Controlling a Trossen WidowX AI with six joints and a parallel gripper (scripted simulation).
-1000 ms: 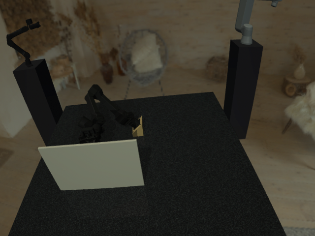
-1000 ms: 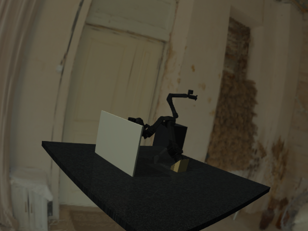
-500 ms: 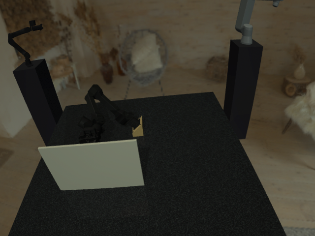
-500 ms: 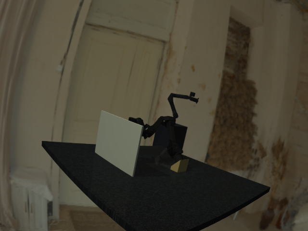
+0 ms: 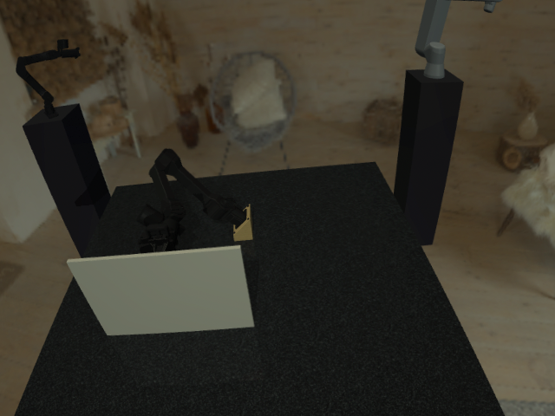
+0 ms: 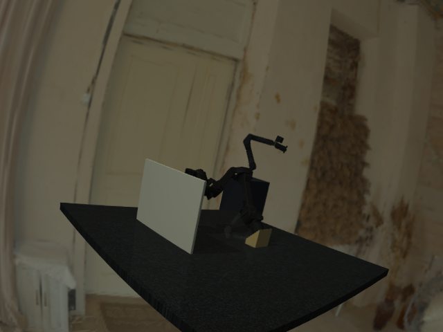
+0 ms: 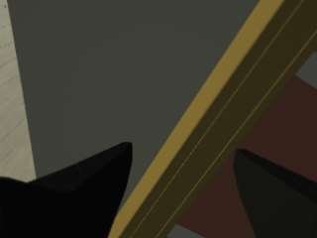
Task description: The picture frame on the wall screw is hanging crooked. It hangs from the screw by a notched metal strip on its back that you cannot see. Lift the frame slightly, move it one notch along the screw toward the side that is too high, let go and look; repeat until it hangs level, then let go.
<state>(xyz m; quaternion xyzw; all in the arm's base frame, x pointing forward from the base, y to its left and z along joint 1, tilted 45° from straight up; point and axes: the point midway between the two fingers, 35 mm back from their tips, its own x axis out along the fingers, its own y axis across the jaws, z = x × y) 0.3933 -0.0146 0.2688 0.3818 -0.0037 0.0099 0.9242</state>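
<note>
The picture frame shows in the wrist view, as a yellow-gold bar (image 7: 225, 119) around a grey mat and a red-brown picture (image 7: 272, 134). The bar slants steeply from lower left to upper right and is not parallel to the panel's edge at the left. My gripper (image 7: 183, 147) is open, with one finger on each side of the bar and a gap to both sides near the tips. The upright wall panel (image 5: 166, 295) (image 6: 169, 207) (image 7: 89, 74) stands beside the frame in the top and exterior views. The screw and notched strip are not visible. I cannot tell which side is higher.
My arm (image 5: 190, 183) (image 6: 246, 194) reaches from behind the panel to the yellow-gold frame. All stand on a dark table (image 5: 340, 290) (image 6: 286, 282). Two dark pedestals (image 5: 58, 161) (image 5: 426, 156) with other arms stand beyond the table.
</note>
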